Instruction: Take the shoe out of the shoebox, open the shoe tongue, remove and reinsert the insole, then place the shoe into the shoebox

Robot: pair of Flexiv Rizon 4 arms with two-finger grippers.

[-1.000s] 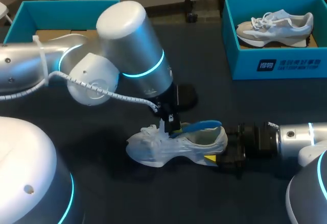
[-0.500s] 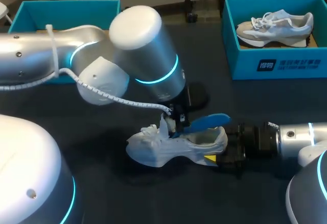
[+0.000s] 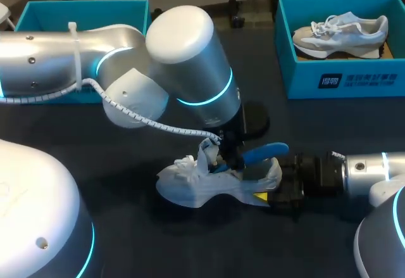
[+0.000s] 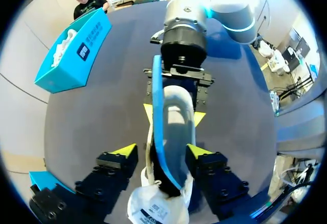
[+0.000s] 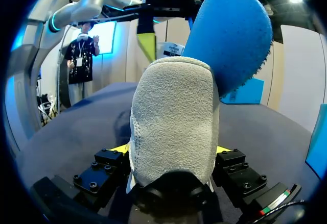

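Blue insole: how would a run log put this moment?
left claw: holds blue insole, partly out | right claw: grips white shoe at heel

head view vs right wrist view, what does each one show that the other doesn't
Only the head view: the white shoe's toe and laces, and a second shoe lying in the shoebox. Only the right wrist view: the heel's back, with both fingers of the right gripper pressed on its sides. Both: the blue insole sticking up out of the shoe.
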